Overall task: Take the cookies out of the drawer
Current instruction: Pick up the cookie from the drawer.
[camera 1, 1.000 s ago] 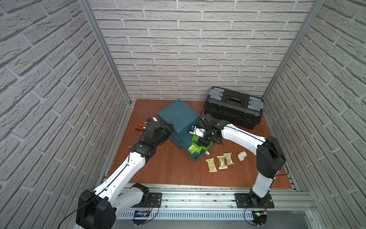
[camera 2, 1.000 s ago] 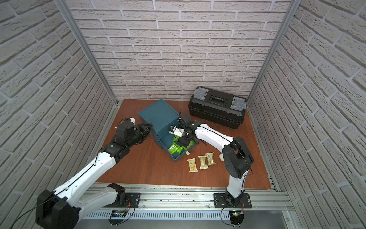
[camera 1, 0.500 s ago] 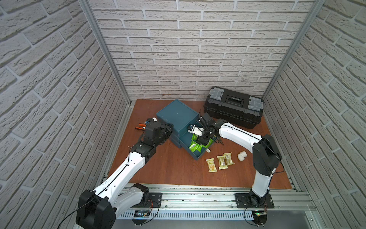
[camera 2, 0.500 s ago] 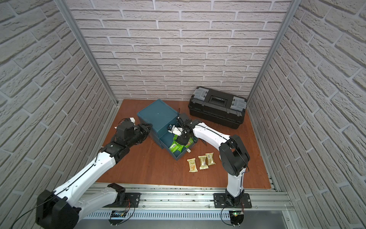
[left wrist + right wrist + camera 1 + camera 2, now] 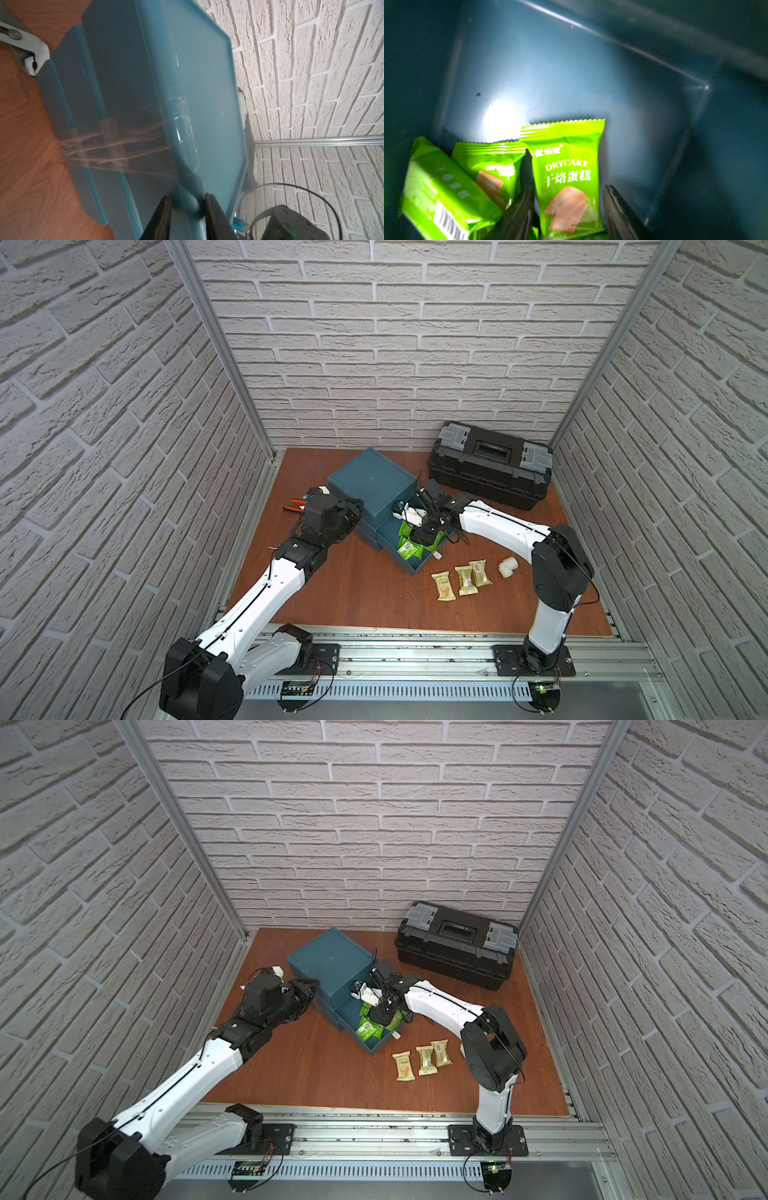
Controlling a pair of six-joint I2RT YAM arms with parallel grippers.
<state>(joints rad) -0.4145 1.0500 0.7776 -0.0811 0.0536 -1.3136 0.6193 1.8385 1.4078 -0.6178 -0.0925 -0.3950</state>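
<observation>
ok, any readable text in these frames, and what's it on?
"DRYCAKE": green packet between the jaws of the open right claw.
"干焙蛋糕": same packet, just below.
Small line above those: too blurred.
Two other green packets: print and barcode blurred.
Gold packets on the table: too small.
Black toolbox: no legible label.

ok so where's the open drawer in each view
Both top views: the drawer sits just below centre, pulled out of the cabinet.
Left wrist: not in it; only the cabinet's side and top show.
Right wrist: its inside fills the picture.
Shared landmark: the green packets lying in it.
</observation>
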